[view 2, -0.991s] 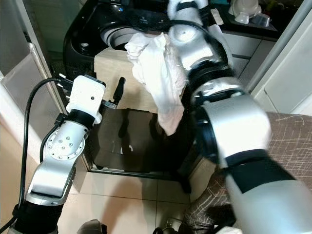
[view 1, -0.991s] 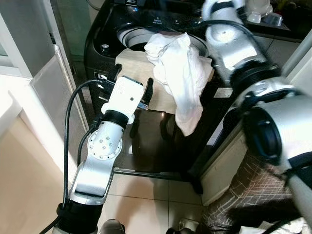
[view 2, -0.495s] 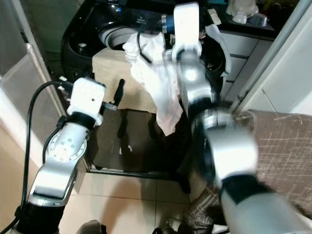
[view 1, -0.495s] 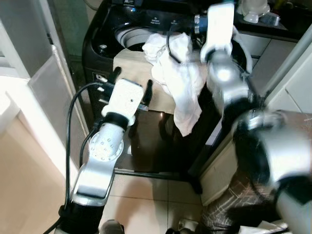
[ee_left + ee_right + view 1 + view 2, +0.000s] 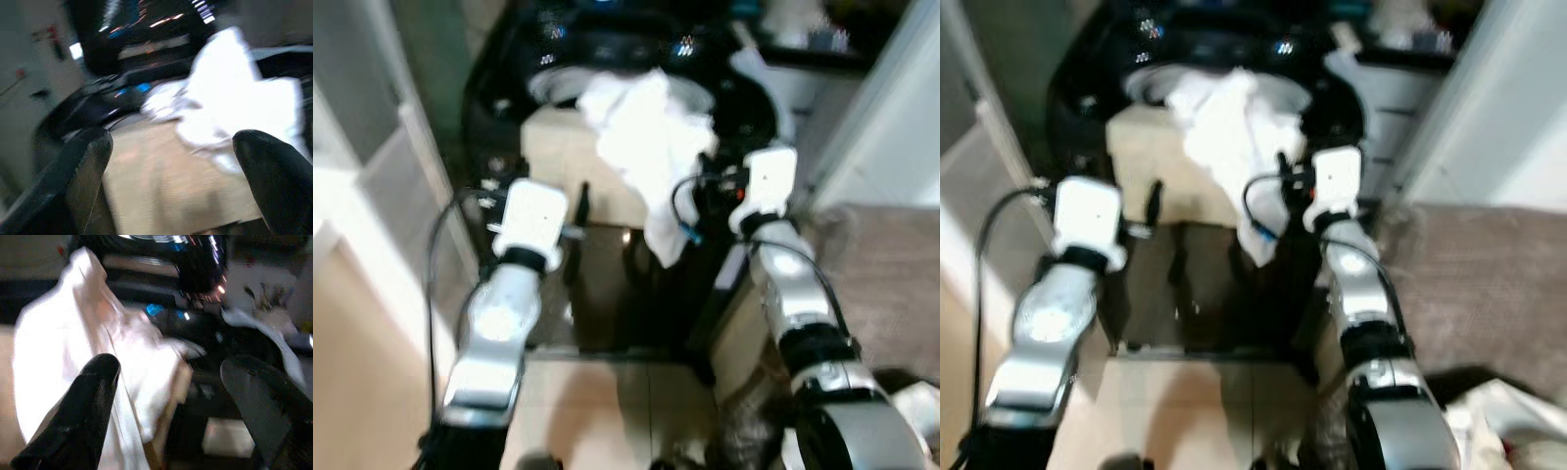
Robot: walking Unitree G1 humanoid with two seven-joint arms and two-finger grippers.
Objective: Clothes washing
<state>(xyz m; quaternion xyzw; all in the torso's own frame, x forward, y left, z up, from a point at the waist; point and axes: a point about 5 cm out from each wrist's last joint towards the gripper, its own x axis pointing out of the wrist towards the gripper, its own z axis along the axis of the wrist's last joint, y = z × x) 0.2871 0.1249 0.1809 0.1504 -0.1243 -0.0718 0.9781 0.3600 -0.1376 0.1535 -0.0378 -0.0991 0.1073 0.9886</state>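
A white garment lies in a crumpled heap on the front rim of a black top-loading washing machine. Its bulk sits bunched at the machine's round opening, and one long fold hangs down over the machine's front face. It looks soft and heavily creased, bright against the dark shell; the frames are blurred, so no seams or details can be made out. Under it, also at the machine's front edge, is a stiff beige box or board, which the garment partly covers on the side nearer the right arm.

The left tool is held in front of the washing machine, below its rim, with its two black fingers spread wide. Through that gap the wrist view shows the beige box or board and the white garment beyond, neither touched. The right tool is also in front of the machine, just beside the hanging fold of the garment, its fingers likewise spread apart and gripping nothing. One finger stands before the white fabric; whether it brushes the cloth cannot be told through the blur.

Pale floor tiles lie at the machine's foot.
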